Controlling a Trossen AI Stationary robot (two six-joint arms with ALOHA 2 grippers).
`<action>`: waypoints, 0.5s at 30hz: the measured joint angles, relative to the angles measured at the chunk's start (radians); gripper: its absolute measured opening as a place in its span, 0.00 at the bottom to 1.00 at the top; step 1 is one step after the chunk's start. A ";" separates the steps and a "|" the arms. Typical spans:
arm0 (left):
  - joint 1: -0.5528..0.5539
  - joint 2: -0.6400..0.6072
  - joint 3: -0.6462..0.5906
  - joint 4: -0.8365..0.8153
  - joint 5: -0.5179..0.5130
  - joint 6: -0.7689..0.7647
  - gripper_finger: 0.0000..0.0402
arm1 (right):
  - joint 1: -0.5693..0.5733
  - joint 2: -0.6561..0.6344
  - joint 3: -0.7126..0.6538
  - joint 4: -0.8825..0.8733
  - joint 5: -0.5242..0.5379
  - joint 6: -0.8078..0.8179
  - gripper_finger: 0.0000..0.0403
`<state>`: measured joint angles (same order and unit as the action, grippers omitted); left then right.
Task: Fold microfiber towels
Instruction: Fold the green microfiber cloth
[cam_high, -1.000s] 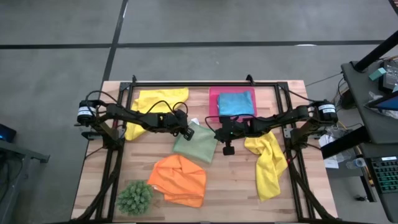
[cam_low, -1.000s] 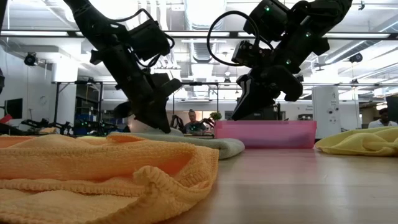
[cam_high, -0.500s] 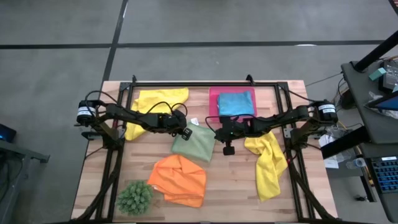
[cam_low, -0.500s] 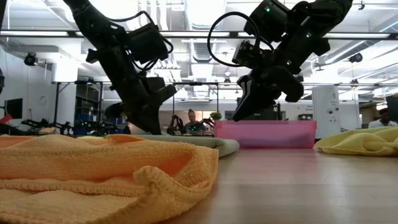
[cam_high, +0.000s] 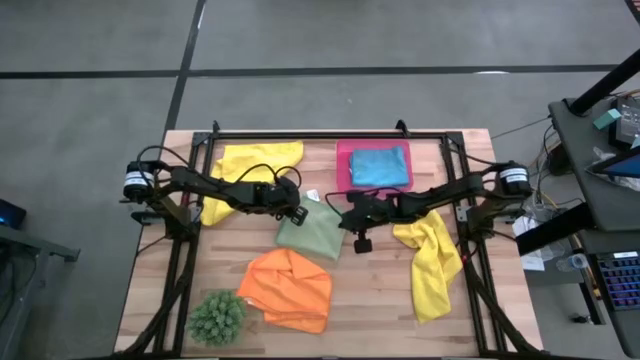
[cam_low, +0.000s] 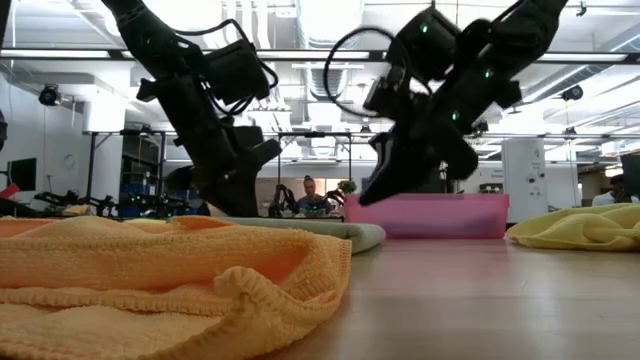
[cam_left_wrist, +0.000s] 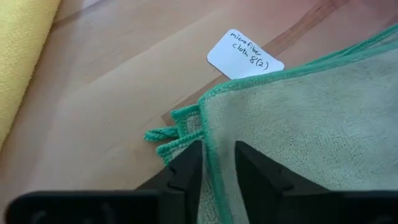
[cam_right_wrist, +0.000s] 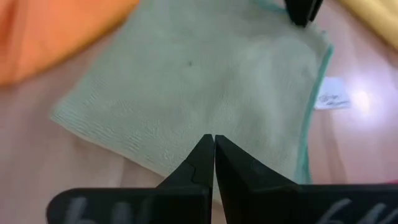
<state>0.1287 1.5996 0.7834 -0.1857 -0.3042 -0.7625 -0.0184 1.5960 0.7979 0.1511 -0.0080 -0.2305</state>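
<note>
The green towel (cam_high: 313, 231) lies folded and flat near the middle of the wooden tabletop (cam_high: 380, 300). A small white tag (cam_left_wrist: 245, 55) with writing on it sits on the wood just beside the towel's corner.

The left end effector (cam_left_wrist: 214, 163) is at that corner of the green towel. Its two dark fingers (cam_left_wrist: 186, 171) are a little way apart, with the towel's green edge running between them. You cannot tell if they are still pinching the cloth or just sitting around it.

The right end effector (cam_right_wrist: 214, 155) hangs over the other side of the green towel. Its fingers are pressed tight together and hold nothing.

The orange towel (cam_high: 288, 289) lies bunched up at the front of the tabletop, near the green towel. A spiky green plant ball (cam_high: 216, 317) sits beside it at the front left corner. One yellow towel (cam_high: 245, 170) lies at the back left, under the left arm. The other yellow towel (cam_high: 432, 262) lies in a long crumpled strip on the right side. The blue towel (cam_high: 380, 166) lies folded inside the pink tray (cam_high: 343, 165) at the back
</note>
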 joint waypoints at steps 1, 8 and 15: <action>0.000 -0.005 0.001 -0.019 0.000 -0.003 0.23 | -0.002 0.016 0.000 0.011 0.000 -0.005 0.02; 0.000 -0.052 0.017 -0.093 0.001 -0.011 0.33 | -0.031 0.092 0.013 0.027 0.008 -0.016 0.02; 0.025 -0.060 0.026 -0.069 -0.079 0.036 0.33 | -0.035 0.090 0.016 0.026 0.009 -0.016 0.02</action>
<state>0.1538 1.5394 0.8092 -0.2545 -0.3836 -0.7266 -0.0532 1.6859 0.8135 0.1766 0.0006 -0.2464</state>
